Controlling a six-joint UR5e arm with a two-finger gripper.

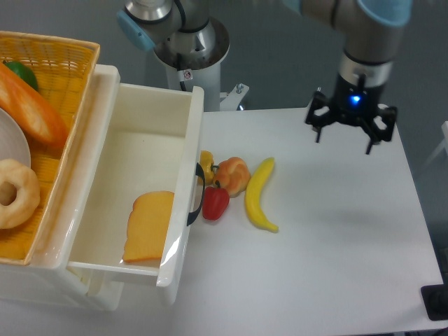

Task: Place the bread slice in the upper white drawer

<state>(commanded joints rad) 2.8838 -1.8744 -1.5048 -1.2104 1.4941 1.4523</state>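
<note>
The job looks finished, judging from how things lie. The bread slice (149,227) rests flat on the floor of the upper white drawer (180,241), in the near end at about 6 o'clock within the box, close to the front wall that carries the dark handle (198,194). Nothing holds it. What may be left, at a guess, is only for the arm to clear off or for the drawer to be pushed shut, though the task does not ask for that.

The slice is a thin, flat piece with a pale yellow-orange face and a darker orange rim along its edge. Its rounded top points toward 12 o'clock and its squarer end toward the near wall. It lies slightly askew, apart from the side walls as far as can be told.

Just outside the drawer front, at about 3 o'clock from the slice, sit a red pepper (215,202), an orange lumpy item (233,174) and a banana (259,195), close together on the table (329,266). At 9 o'clock, a yellow basket (49,56) holds a long loaf (31,101) and a doughnut (15,192).

Farthest off, at about 2 o'clock from the slice and well apart from the drawer, the gripper (343,141) hangs over the table with its fingers spread and nothing between them.
</note>
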